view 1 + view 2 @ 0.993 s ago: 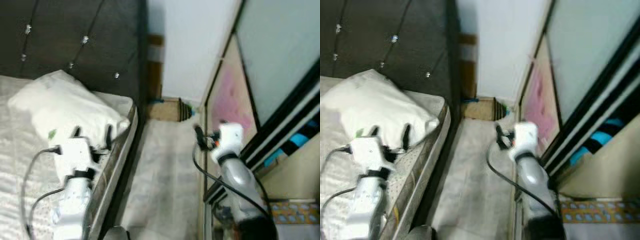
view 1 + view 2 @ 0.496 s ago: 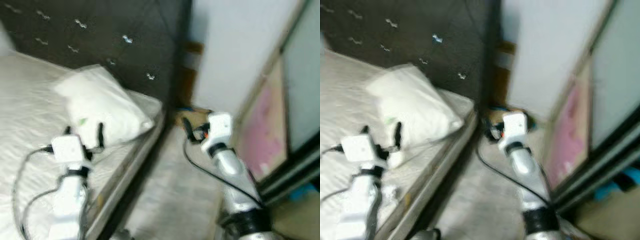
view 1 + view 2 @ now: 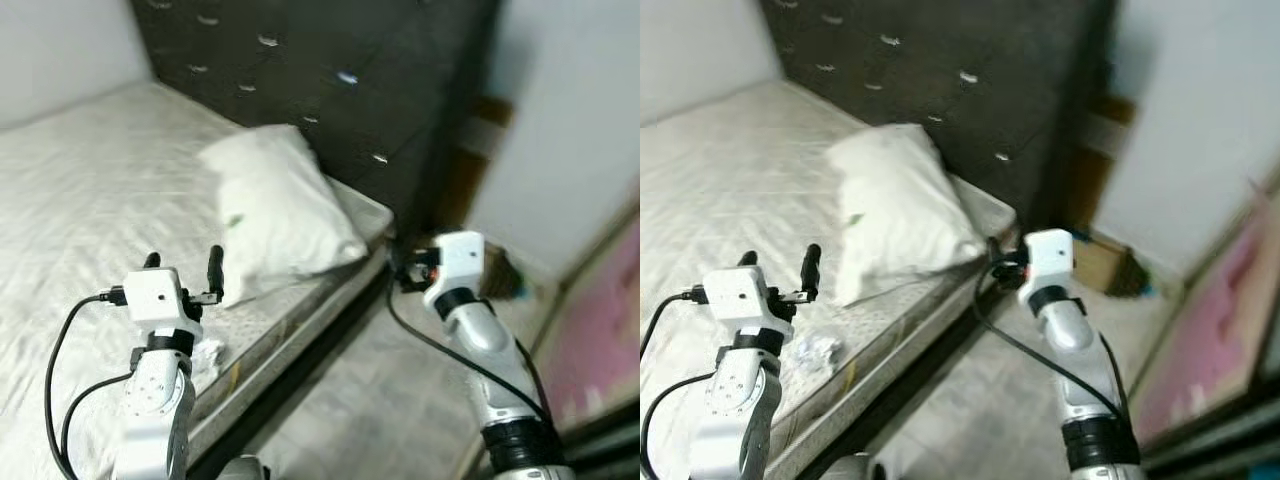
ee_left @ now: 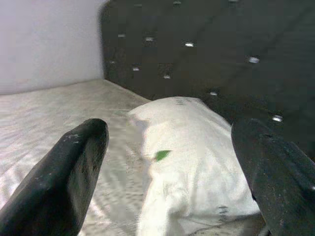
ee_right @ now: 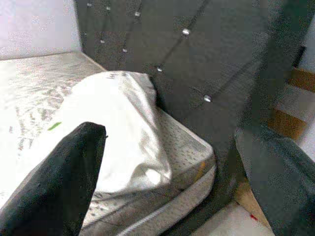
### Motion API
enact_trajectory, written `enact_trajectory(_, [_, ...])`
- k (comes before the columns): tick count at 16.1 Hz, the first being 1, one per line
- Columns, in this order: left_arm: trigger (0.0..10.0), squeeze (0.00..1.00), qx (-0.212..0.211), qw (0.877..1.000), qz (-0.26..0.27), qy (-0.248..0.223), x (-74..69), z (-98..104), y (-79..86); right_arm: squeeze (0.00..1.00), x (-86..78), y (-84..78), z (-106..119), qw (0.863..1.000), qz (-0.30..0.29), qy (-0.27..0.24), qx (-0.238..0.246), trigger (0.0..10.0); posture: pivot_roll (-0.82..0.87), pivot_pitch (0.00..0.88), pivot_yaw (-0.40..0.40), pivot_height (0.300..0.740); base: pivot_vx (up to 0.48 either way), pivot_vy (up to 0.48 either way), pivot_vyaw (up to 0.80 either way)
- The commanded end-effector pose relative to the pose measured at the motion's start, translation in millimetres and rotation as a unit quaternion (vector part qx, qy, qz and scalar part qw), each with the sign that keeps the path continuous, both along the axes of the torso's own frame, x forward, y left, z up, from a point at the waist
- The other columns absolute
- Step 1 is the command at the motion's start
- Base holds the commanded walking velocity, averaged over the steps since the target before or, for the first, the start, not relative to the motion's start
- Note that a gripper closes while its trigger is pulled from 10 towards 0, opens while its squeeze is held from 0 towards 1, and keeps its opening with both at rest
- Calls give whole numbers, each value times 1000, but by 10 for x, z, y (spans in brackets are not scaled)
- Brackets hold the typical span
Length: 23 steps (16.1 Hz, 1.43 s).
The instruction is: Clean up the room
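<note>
A white pillow [image 3: 283,212] lies on the bed [image 3: 90,180] against the dark tufted headboard [image 3: 330,70], with a small green scrap [image 4: 161,155] on its cover. A crumpled whitish wrapper [image 3: 816,350] sits on the mattress near the bed's edge. My left gripper [image 3: 183,268] is held open above the mattress, just short of the pillow, with nothing between its fingers. My right gripper [image 3: 402,268] is held open over the gap beside the bed's corner, also holding nothing. Along its fingers the right wrist view looks at the pillow [image 5: 118,128] and the mattress corner.
A strip of pale floor [image 3: 400,400] runs between the bed's side and the wall on the right. A cardboard box [image 3: 1102,262] stands at the far end of it. A pink panel [image 3: 1210,340] leans along the right wall.
The whole picture has swung: the camera turned left, so more of the bed and less of the right wall shows. Both arms have moved a little, fingers still open.
</note>
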<state>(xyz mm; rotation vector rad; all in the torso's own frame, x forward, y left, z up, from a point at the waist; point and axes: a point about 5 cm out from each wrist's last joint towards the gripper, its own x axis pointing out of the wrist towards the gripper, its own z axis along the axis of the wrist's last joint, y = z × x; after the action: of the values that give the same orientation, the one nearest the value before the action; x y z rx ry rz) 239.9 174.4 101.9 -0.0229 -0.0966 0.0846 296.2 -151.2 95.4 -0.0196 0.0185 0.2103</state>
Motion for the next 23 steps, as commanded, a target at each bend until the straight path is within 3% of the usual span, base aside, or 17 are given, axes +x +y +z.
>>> enact_trajectory(1, [10000,0,6,1000,14,5,-10,4,68,0,29,89,22,1000,12,1,8,10000,1,0,-79,740,0,0,800])
enact_trajectory(19, [10000,0,-1,1000,12,17,14,-3,61,0,50,78,26,1000,14,8,19,10000,2,0,-84,740,0,0,800])
enact_trajectory(23, [10000,0,-7,1000,3,12,17,1,43,0,55,61,22,1000,10,9,25,10000,2,0,-87,740,72,0,119])
